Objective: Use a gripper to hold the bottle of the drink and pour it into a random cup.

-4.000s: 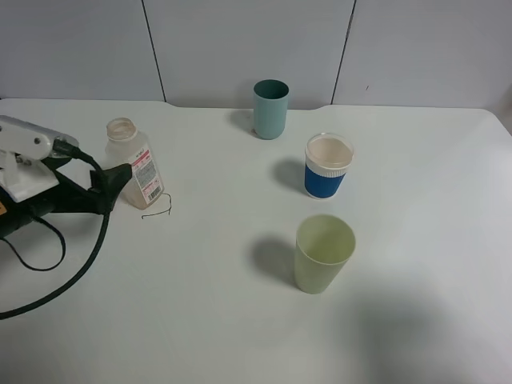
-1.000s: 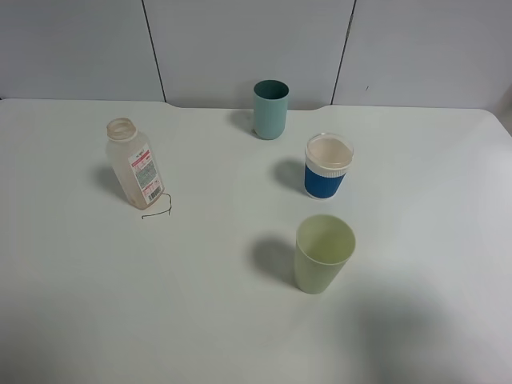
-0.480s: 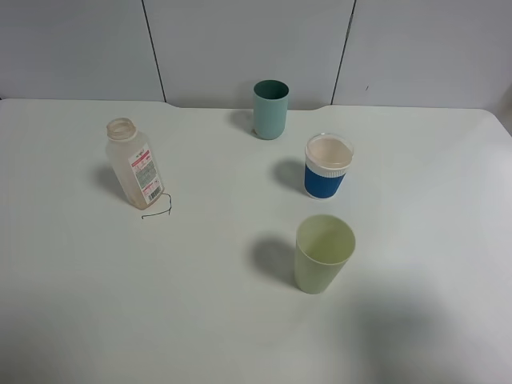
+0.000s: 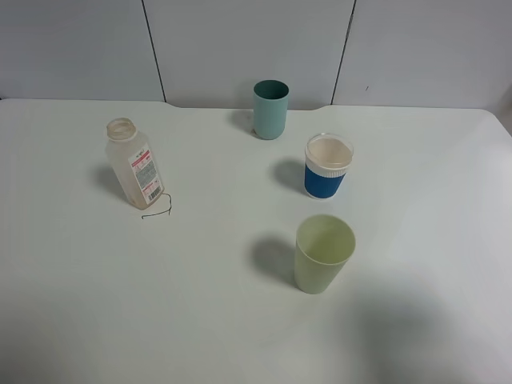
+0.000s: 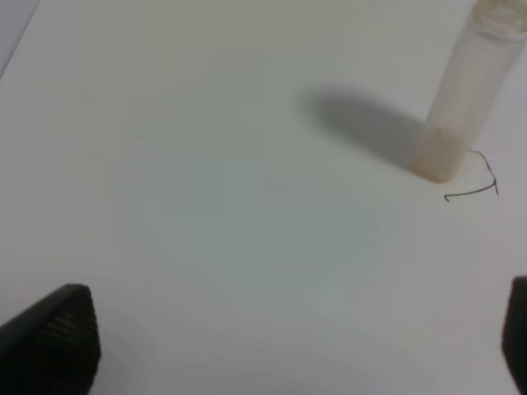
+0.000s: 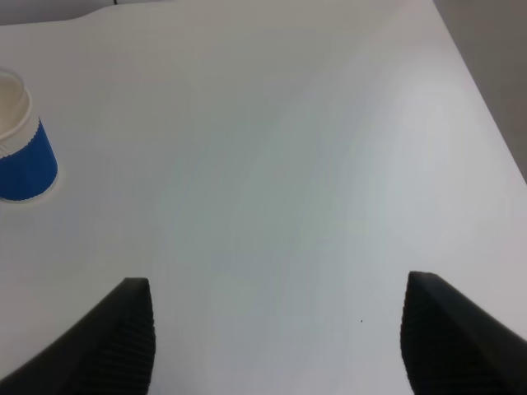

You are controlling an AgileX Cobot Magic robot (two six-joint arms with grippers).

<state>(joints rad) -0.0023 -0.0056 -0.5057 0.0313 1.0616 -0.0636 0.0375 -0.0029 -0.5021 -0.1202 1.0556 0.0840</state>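
Exterior high: clear squarish bottle (image 4: 136,164), uncapped, upright.

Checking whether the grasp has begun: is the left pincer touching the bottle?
Apart. The left wrist view shows the left pincer wide open, with bare table between its fingertips and the bottle.

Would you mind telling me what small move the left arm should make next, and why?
Probably none: hold the left tool still, keeping it open. The bottle stands uncapped and free on the table, beside a bit of wire; the tool holds nothing and is well clear of it.
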